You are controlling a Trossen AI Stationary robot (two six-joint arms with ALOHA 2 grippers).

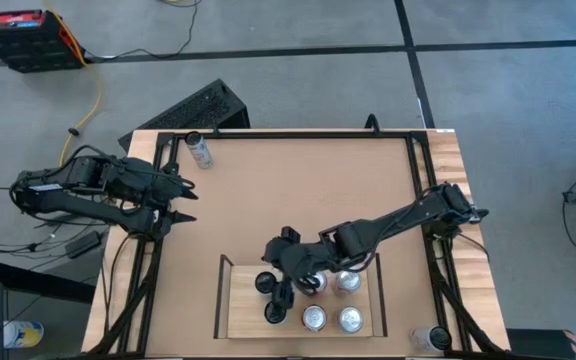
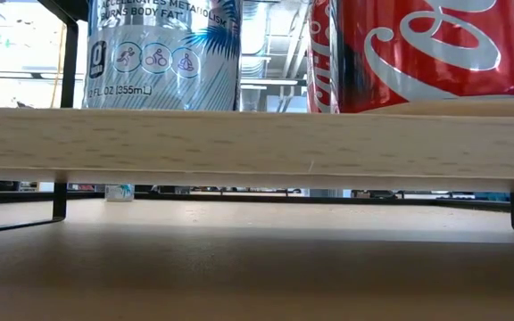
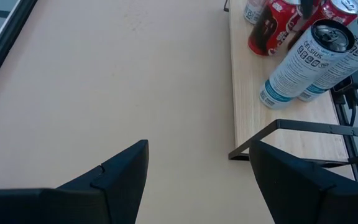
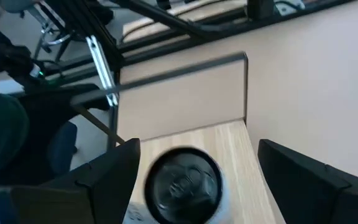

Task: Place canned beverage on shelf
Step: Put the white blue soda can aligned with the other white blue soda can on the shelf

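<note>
Upright dark-topped can [image 4: 183,185] stands between my right pincer's [image 1: 280,290] open fingers on pale wooden shelf [image 1: 243,310]; nothing gripped.

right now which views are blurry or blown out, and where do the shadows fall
Right wrist view: the can between the right gripper's open jaws is motion-blurred, as is the shelf. Low view: the windows behind are blown out, and a soft shadow lies on the tabletop under the shelf board. Left wrist view: sharp, evenly lit. High view: the right arm throws a faint shadow.
</note>
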